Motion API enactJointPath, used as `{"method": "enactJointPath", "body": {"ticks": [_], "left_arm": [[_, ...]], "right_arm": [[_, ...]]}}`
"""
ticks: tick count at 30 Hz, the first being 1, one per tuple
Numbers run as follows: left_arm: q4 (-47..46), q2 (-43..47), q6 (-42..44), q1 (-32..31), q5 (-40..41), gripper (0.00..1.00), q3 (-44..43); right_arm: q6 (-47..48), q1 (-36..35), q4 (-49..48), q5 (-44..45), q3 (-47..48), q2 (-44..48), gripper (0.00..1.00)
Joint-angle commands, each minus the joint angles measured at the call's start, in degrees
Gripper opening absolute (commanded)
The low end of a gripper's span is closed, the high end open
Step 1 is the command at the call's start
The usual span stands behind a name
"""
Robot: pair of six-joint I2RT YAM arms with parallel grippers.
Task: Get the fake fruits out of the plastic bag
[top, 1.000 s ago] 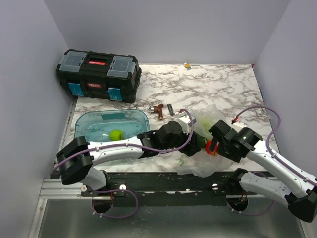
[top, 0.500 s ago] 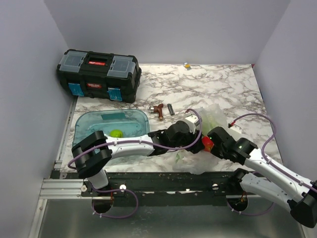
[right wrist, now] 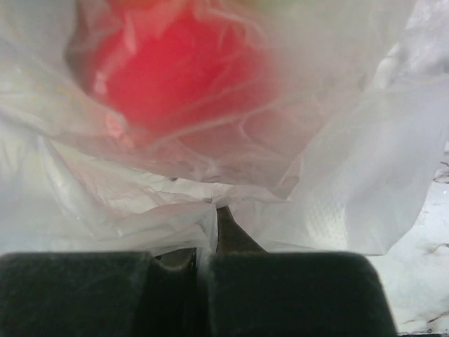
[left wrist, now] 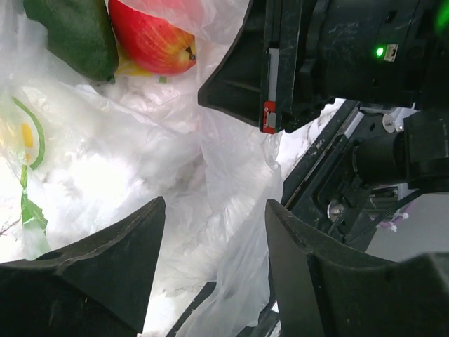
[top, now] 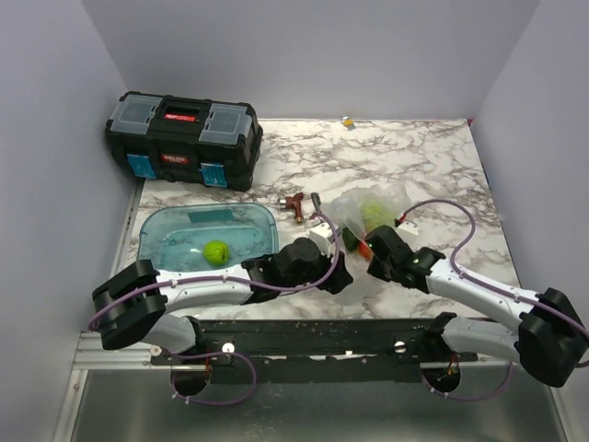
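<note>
Clear film has shifted. The plastic bag [top: 391, 198] sprawled over the near edge of the surface [top: 423, 157] a second ago. It's now bunched up further back, centre-right, well right of the blue tray [top: 175, 230].

Your right end effector [right wrist: 207, 263] is clamped on a fold of film at the bag's near side. The red apple [right wrist: 175, 77] shows through the plastic just beyond it.

Your left end effector [left wrist: 214, 217] was in among the folds half a second ago. It's now pulled back to the left, jaws apart, holding nothing, with only loose film under the gap.

In the left wrist view the apple and the avocado [left wrist: 74, 31] lie side by side just ahead. I can't tell whether they're clear of the film. A light green fruit [top: 373, 215] sits deeper in the bag.

Net: no fruit is out on the surface yet. My read is that the bag is anchored, so you can send the left back in for the apple. The risk is grabbing film along with the fruit.
</note>
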State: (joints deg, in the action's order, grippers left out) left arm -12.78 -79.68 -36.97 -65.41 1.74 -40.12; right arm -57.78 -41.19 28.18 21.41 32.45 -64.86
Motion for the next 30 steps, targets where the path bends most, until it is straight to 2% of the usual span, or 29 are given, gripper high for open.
{"method": "enactJointPath", "body": {"ticks": [1, 4, 10, 16, 20, 30], "left_arm": [[-0.5, 1.2, -0.7, 0.4, -0.1, 0.59, -2.1], [-0.5, -3.0, -0.1, 0.8, -0.3, 0.59, -6.8], [-4.3, -13.2, 3.5, 2.2, -0.8, 0.65, -14.0], [-1.1, -21.0, 6.9, 2.7, 0.1, 0.64, -22.3], [-2.9, -23.3, 7.1, 3.0, 1.9, 0.63, -23.0], [-3.3, -32.6, 6.2, 3.2, 2.7, 0.76, -29.9]], "right_arm": [[-6.3, -0.1, 2.5, 1.5, -2.6, 4.6, 0.01], [-8.6, -0.1, 4.6, 0.8, -4.4, 10.1, 0.01], [-8.1, -0.1, 6.3, -0.3, -5.3, 18.3, 0.01], [-7.4, -0.1, 9.7, 0.1, -3.5, 19.7, 0.01], [-7.3, -0.1, 9.8, -0.5, -4.4, 20.5, 0.01], [-6.3, -0.1, 9.9, -1.1, -3.7, 21.3, 0.01]]}}
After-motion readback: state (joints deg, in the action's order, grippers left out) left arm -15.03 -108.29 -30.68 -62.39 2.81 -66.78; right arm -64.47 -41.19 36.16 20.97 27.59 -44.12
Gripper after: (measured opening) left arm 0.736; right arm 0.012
